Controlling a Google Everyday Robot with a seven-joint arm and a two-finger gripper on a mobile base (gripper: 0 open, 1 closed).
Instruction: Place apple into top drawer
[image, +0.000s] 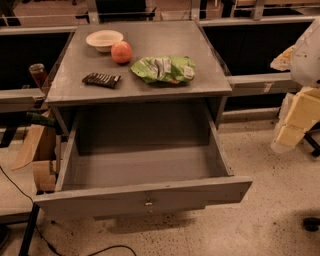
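Note:
The apple (121, 52), red-orange with a paler patch, rests on the grey cabinet top (200, 45) at the back left, right next to a cream bowl (104, 39). The top drawer (145, 197) is pulled wide open below the cabinet top. Its inside shows bare grey, and a small metal lock (148, 202) sits at the centre of the front panel. My gripper (299, 117), a white and pale yellow shape, hangs at the far right edge of the view. It is well to the right of the cabinet and apart from the apple, and it holds nothing that I can see.
A green snack bag (163, 69) and a dark wrapped bar (101, 79) lie on the cabinet top in front of the apple. A cardboard box (37, 145) and a jar (37, 75) stand to the left. A cable (20, 200) runs across the speckled floor.

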